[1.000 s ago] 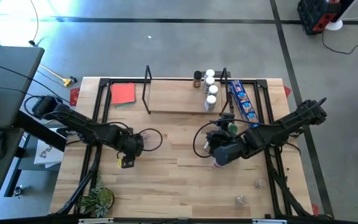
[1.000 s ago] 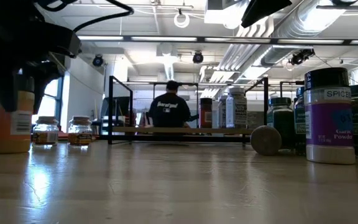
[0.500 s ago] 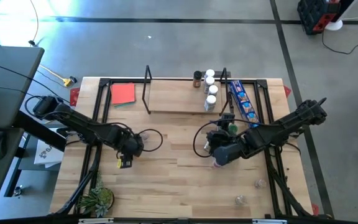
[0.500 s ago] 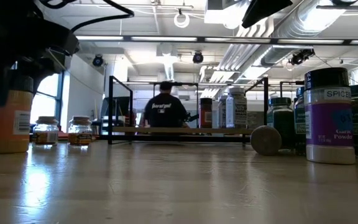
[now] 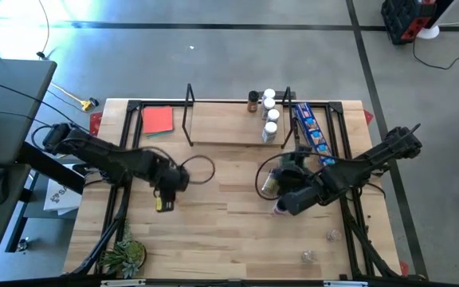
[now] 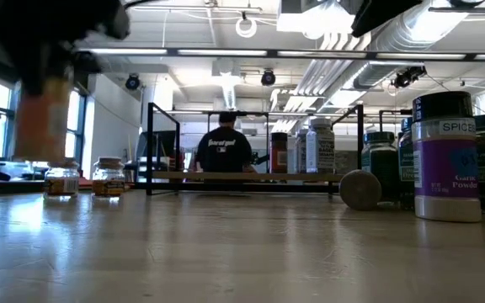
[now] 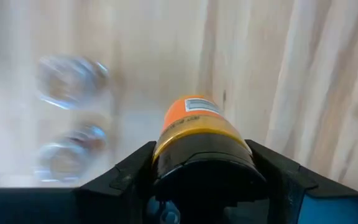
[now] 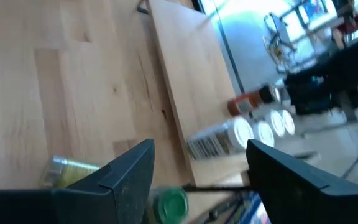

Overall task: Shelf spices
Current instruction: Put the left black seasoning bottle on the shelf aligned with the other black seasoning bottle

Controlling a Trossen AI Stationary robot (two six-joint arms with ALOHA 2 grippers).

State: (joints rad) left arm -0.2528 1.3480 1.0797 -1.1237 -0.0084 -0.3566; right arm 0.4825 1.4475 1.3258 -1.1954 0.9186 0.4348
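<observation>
My left gripper hangs over the table's left half, shut on an orange spice jar with a black lid, which also shows blurred in the low view as the orange jar. The shelf stands at the far edge, with several spice jars standing at its right end. My right gripper hovers open over the right half, nothing between its fingers. Below it, a jar with yellow contents lies on its side beside a green-lidded jar. My left gripper pinches the orange jar at its top, one finger on each side of the black lid. The fingers come from above, pointing down. The jar hangs upright below them, clear of the table.
Two small clear jars stand on the table near the lifted jar. A purple-labelled jar, dark green jars and a jar lying on its side crowd the right. A blue packet, red card and plant lie at the edges.
My left gripper has risen with the orange jar, which stood on the table a second ago and now hangs clear of it, still upright. My right gripper has shifted slightly toward the table's near right.
</observation>
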